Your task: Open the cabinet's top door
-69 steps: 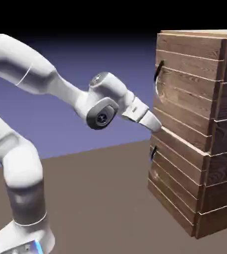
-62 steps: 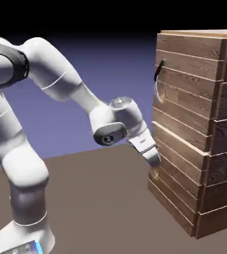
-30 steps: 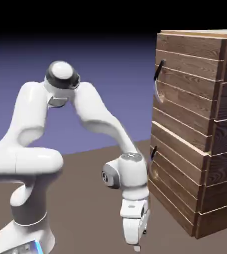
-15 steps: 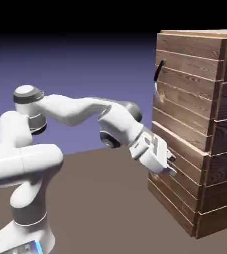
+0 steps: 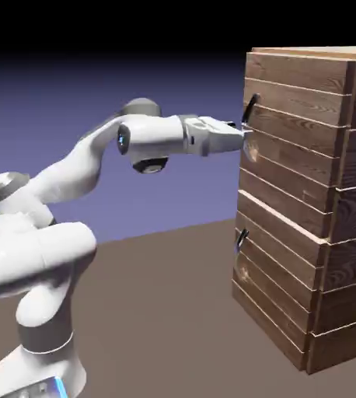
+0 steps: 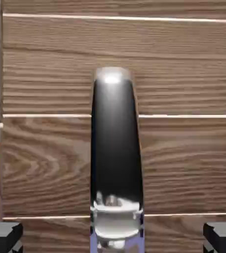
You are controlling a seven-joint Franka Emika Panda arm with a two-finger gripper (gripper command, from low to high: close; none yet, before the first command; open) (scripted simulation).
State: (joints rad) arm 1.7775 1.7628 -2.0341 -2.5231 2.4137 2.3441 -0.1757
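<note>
The hand [image 6: 113, 242] is at the dark curved handle [image 6: 116, 143] near the top door's [image 6: 189, 163] free edge, fingertips apart on either side. Best to centre the bar, close evenly, then pull outward in an arc; contact seems absent, though partly hidden.

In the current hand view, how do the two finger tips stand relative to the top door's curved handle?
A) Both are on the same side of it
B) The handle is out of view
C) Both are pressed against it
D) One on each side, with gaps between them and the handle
D: the gripper is open, its finger tips standing left and right of the dark handle, with the door's planks showing in the gaps.
</note>
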